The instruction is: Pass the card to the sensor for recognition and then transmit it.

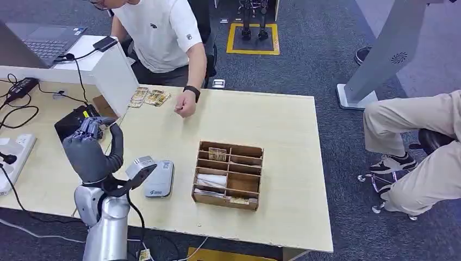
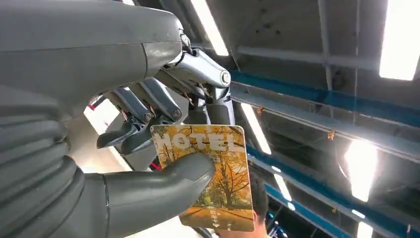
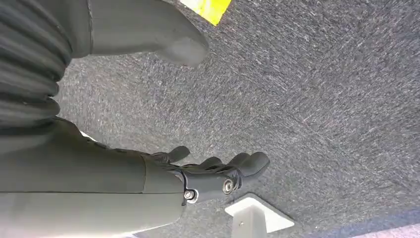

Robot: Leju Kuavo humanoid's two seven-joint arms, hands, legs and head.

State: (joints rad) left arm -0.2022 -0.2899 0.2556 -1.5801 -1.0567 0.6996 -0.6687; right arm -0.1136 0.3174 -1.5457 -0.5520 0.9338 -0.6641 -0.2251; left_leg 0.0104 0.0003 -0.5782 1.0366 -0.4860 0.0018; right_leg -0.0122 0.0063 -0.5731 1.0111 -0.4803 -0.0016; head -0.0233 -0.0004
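My left hand [image 1: 89, 147] is raised above the table's left side, fingers pointing up. In the left wrist view the left hand [image 2: 148, 148] pinches a yellow card [image 2: 213, 178] printed "MOTEL" with autumn trees, thumb pressed on its face and fingers behind it. The grey card sensor [image 1: 159, 178] lies flat on the table just right of my left forearm. My right hand [image 3: 198, 173] hangs over grey carpet with fingers loosely apart and nothing in it.
A wooden compartment box [image 1: 228, 174] with cards stands mid-table. More cards [image 1: 148, 97] lie at the far edge by a seated person's hand [image 1: 186, 106]. A black box [image 1: 76, 120], power strip [image 1: 13, 155] and cables sit left. Another person's legs [image 1: 418, 141] are at right.
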